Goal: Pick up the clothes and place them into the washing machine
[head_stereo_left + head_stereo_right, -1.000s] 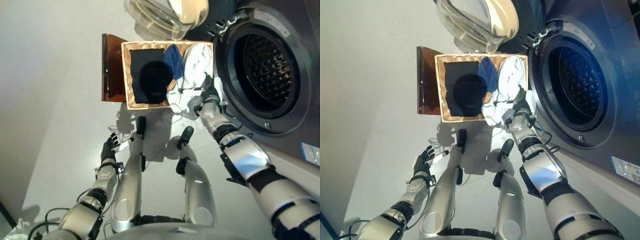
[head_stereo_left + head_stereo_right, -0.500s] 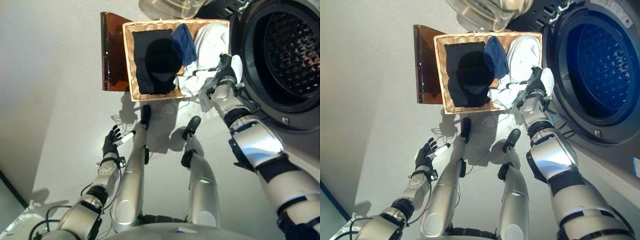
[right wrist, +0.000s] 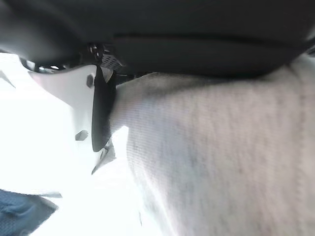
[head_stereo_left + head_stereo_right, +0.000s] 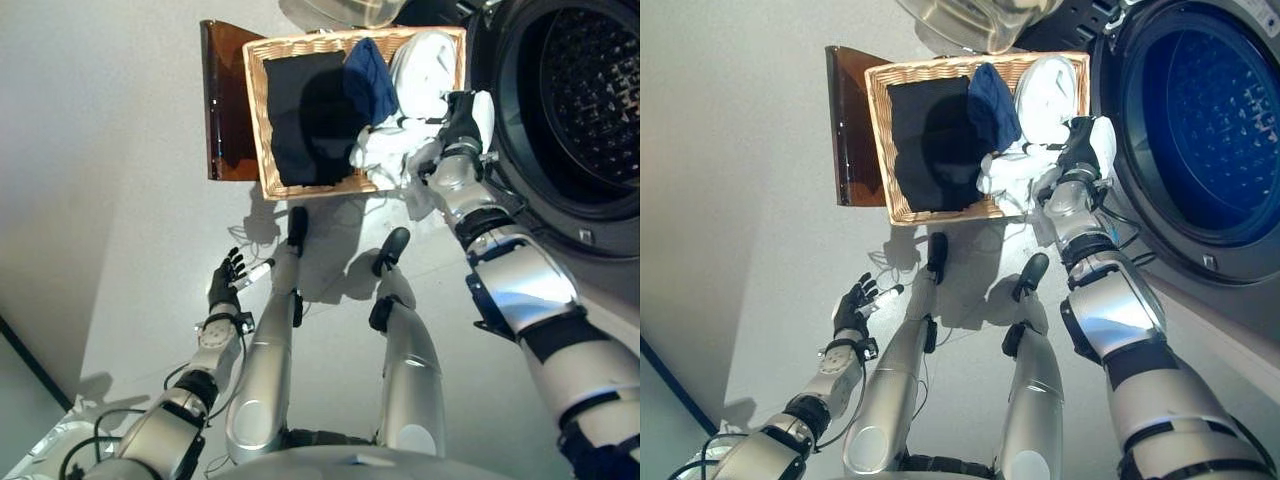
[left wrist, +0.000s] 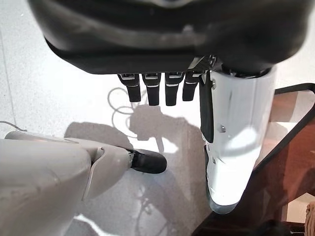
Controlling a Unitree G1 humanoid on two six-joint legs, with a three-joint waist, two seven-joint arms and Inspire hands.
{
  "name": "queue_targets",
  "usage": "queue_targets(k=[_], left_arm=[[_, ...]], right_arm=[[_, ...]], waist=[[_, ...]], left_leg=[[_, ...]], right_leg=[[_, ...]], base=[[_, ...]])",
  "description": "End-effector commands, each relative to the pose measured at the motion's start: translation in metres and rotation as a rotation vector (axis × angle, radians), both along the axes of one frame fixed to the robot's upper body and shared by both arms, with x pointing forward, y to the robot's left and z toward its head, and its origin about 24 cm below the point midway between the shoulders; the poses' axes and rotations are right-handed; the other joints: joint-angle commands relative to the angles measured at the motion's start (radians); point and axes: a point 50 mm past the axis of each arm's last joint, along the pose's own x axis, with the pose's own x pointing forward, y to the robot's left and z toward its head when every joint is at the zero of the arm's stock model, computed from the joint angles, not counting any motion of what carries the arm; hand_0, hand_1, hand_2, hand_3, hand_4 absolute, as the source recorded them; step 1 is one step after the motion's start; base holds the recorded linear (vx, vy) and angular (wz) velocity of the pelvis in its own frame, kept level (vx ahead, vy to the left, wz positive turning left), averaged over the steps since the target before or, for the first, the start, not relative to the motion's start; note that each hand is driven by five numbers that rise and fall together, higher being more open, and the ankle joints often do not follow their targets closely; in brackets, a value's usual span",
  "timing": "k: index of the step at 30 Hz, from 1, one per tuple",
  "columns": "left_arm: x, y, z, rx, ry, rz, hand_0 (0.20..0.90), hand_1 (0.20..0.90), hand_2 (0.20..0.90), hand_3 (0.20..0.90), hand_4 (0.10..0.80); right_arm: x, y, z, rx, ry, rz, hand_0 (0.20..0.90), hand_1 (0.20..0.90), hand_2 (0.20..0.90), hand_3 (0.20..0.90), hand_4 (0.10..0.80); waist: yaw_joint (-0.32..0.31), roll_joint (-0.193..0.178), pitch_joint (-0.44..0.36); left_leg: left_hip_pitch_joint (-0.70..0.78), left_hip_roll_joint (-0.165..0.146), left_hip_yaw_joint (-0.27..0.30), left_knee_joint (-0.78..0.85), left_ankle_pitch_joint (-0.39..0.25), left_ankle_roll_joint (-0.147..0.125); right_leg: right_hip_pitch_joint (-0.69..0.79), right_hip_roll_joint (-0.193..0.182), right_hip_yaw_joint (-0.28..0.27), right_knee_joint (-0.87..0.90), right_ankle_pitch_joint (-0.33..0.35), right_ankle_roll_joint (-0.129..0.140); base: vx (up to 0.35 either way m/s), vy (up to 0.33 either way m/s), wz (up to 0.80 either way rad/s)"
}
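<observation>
A wicker basket point(image 4: 258, 120) on the floor holds a black garment point(image 4: 305, 120), a blue one point(image 4: 368, 85) and a white cloth point(image 4: 385, 155). My right hand point(image 4: 462, 115) is at the basket's right rim, beside the washing machine's open drum point(image 4: 590, 100). It is closing on the white cloth, which bunches round it and trails back into the basket. In the right wrist view pale cloth point(image 3: 221, 157) lies against the palm beside the white-covered thumb point(image 3: 78, 98). My left hand point(image 4: 226, 283) hangs low at the left, open, its fingers point(image 5: 157, 88) straight over bare floor.
A brown panel point(image 4: 225, 110) stands against the basket's left side. The machine's glass door point(image 4: 340, 10) is swung open above the basket. The drum's round front fills the right side, close to the basket's right rim.
The camera has shifted. My right hand has moved from the basket's near right corner further along the rim towards the drum and is closing on the white cloth. The left hand stays idle.
</observation>
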Motion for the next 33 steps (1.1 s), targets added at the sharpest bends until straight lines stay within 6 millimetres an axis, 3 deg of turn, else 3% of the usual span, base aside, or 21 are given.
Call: queue_targets(k=[1, 5, 14, 24, 27, 33], left_arm=[[-0.017, 0.014, -0.011, 0.008, 0.026, 0.081, 0.900, 0.900, 0.900, 0.900, 0.800], [-0.021, 0.016, -0.015, 0.012, 0.047, 0.085, 0.900, 0.900, 0.900, 0.900, 0.800], [-0.028, 0.015, -0.022, 0.003, 0.077, 0.125, 0.900, 0.900, 0.900, 0.900, 0.800], [-0.037, 0.006, -0.030, -0.025, 0.104, 0.137, 0.900, 0.900, 0.900, 0.900, 0.800], [-0.040, 0.001, -0.032, -0.041, 0.114, 0.134, 0.900, 0.900, 0.900, 0.900, 0.800], [-0.044, 0.000, -0.036, -0.075, 0.127, 0.140, 0.900, 0.900, 0.900, 0.900, 0.800]], right_arm=[[0.000, 0.004, 0.023, -0.006, -0.135, 0.025, 0.200, 0.200, 0.200, 0.200, 0.300], [-0.001, 0.000, 0.024, 0.028, -0.163, 0.009, 0.200, 0.200, 0.200, 0.200, 0.300], [-0.013, 0.022, 0.020, 0.209, -0.330, 0.101, 0.200, 0.200, 0.200, 0.200, 0.300], [-0.039, 0.022, -0.022, 0.489, -0.397, 0.117, 0.200, 0.200, 0.200, 0.200, 0.300], [-0.048, 0.020, -0.042, 0.712, -0.408, 0.121, 0.200, 0.200, 0.200, 0.200, 0.300], [-0.049, 0.025, -0.054, 1.110, -0.480, 0.130, 0.200, 0.200, 0.200, 0.200, 0.300]], waist=[[-0.003, 0.047, -0.005], [-0.005, 0.051, -0.005], [-0.051, 0.029, -0.005], [-0.086, 0.037, -0.035], [-0.097, 0.046, -0.044], [-0.100, 0.061, -0.044]], left_leg=[[0.002, -0.026, -0.014, -0.066, 0.019, -0.057], [0.027, -0.025, -0.009, -0.066, 0.014, -0.056], [0.126, -0.012, 0.026, -0.066, -0.005, -0.056], [0.175, -0.006, 0.047, -0.066, -0.023, -0.061], [0.182, -0.005, 0.049, -0.066, -0.028, -0.061], [0.192, -0.005, 0.067, -0.066, -0.039, -0.063]], right_leg=[[0.046, -0.042, 0.130, 0.086, -0.099, 0.065], [0.075, -0.042, 0.133, 0.073, -0.093, 0.067], [0.172, -0.041, 0.157, 0.026, -0.078, 0.072], [0.231, -0.045, 0.155, 0.001, -0.082, 0.077], [0.238, -0.045, 0.159, -0.001, -0.089, 0.076], [0.235, -0.047, 0.171, 0.001, -0.095, 0.074]], base=[[0.000, 0.000, 0.00], [-0.008, 0.015, -0.04], [0.013, 0.015, -0.11], [0.045, -0.009, -0.04], [0.029, -0.015, -0.01], [0.027, -0.008, -0.04]])
